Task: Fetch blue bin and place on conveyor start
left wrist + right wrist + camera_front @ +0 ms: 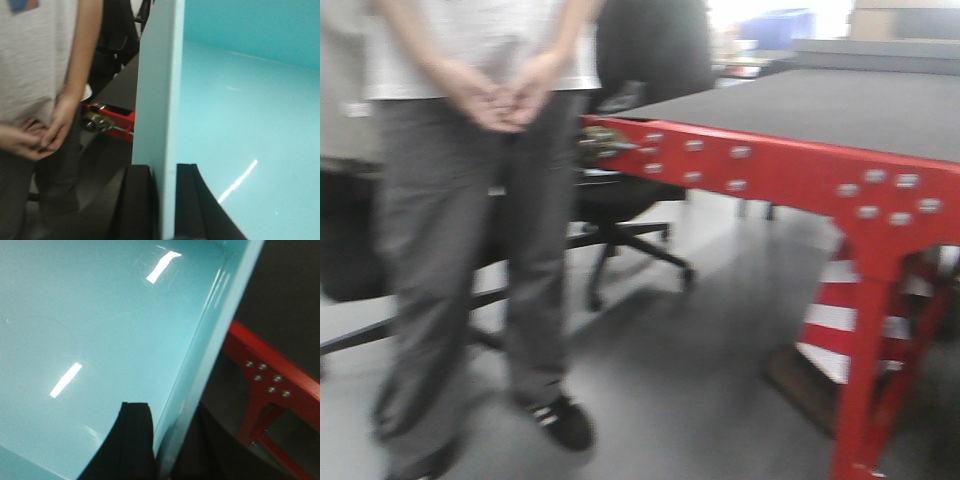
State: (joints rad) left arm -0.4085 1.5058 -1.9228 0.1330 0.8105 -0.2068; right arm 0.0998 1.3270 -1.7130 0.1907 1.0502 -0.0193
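Bin: the pale turquoise rectangular plastic bin (pixel 156 90) is held up by two opposite walls. Its smooth glossy inside (pixel 100 315) fills most of both wrist views.
Left fingers: the left gripper (pixel 164 175) has its black fingers (pixel 136 205) clamped on one upright wall, one pad outside and one inside.
Right fingers: the right gripper (pixel 162 440) pinches the opposite wall. One black finger (pixel 130 440) lies against the inner face and the other is a dark shape on the outer side.
Conveyor start: the end of the flat dark grey belt (pixel 820 105) sits on a bright red metal frame with silver bolts (pixel 770 165).
Bin relative to conveyor: the frame's corner (pixel 117 120) shows just past the left-held wall, and a bolted red leg (pixel 270 375) shows beside the right-held rim. Whether any part of the bin is over the belt, I cannot tell.
Person: someone in a white shirt and grey trousers (pixel 470 250) stands near the conveyor's end with clasped hands (pixel 500 95).
Chair: a black office chair (pixel 640 100) stands behind the conveyor's end.
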